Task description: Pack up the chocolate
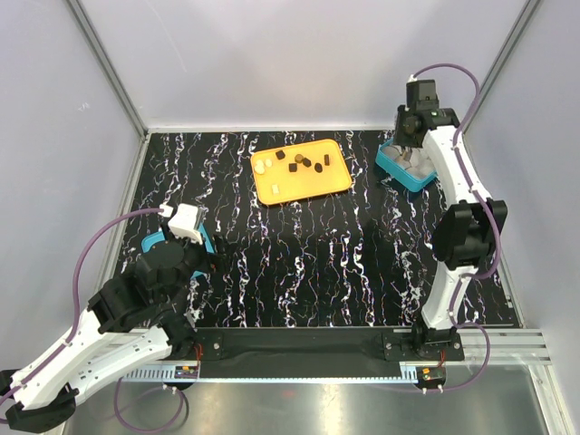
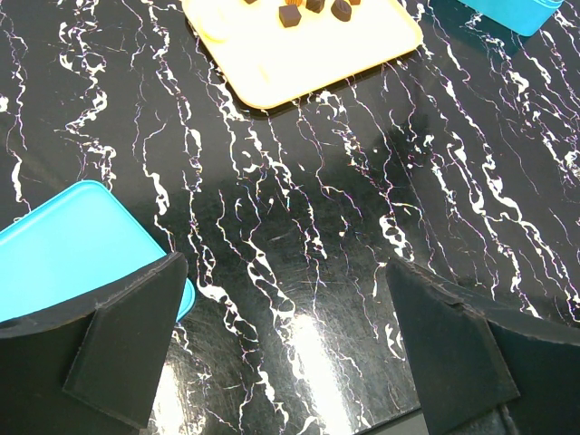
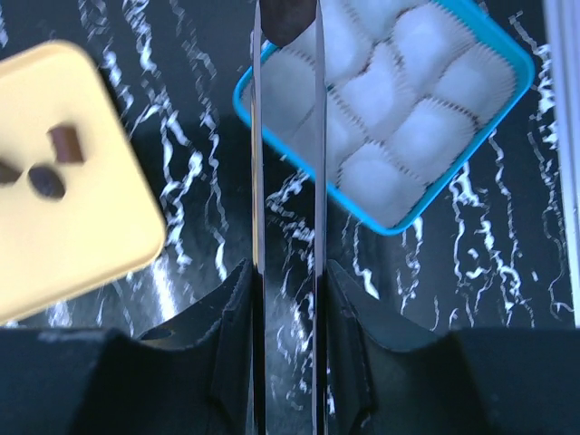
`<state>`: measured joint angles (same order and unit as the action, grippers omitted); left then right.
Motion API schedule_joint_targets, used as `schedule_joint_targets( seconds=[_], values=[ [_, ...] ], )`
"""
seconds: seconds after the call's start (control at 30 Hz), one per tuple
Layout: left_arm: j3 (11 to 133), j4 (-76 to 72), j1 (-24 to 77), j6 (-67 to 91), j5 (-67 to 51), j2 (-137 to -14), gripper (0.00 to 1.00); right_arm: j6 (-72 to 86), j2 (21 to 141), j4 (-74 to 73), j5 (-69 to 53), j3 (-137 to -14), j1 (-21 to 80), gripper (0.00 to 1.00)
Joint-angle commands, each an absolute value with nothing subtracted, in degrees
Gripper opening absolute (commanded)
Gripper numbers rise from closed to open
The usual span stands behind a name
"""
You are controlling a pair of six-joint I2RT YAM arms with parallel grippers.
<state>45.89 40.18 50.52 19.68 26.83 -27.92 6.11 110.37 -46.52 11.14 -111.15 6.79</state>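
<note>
Right wrist view puts the right gripper [image 3: 287, 41] above the teal box [image 3: 462, 152], its thin fingers drawn close on what looks like a dark piece [image 3: 286, 16] of chocolate, over the white paper cups [image 3: 426, 127]. The rest of the chocolate [image 1: 304, 163] lies on the orange tray [image 1: 272, 193], well apart from the box. The left gripper [image 2: 290, 353] hangs well above the table [image 2: 299, 227], jaws wide apart and holding nothing, beside a teal lid [image 2: 72, 245]. The step looks like placing: the next move calls for lowering the piece squarely into one free cup before letting go.
</note>
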Motion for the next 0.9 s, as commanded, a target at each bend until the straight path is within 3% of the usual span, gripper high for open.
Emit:
schedule_joint_targets(
  seconds=[0.0, 0.23, 0.87],
  values=[
    [45.7, 37.7, 50.7, 19.2, 28.1, -27.7, 0.99, 7.0, 113.7, -44.7, 14.0, -116.2, 5.4, 0.34],
    [45.6, 37.7, 50.7, 19.2, 28.4, -27.5, 0.99, 6.4, 119.4, -44.3, 15.4, -121.5, 2.0, 0.33],
    [45.7, 37.4, 50.7, 18.7, 27.9, -28.3, 0.99, 3.8, 125.9, -38.9, 16.4, -122.1, 0.3, 0.35]
  ],
)
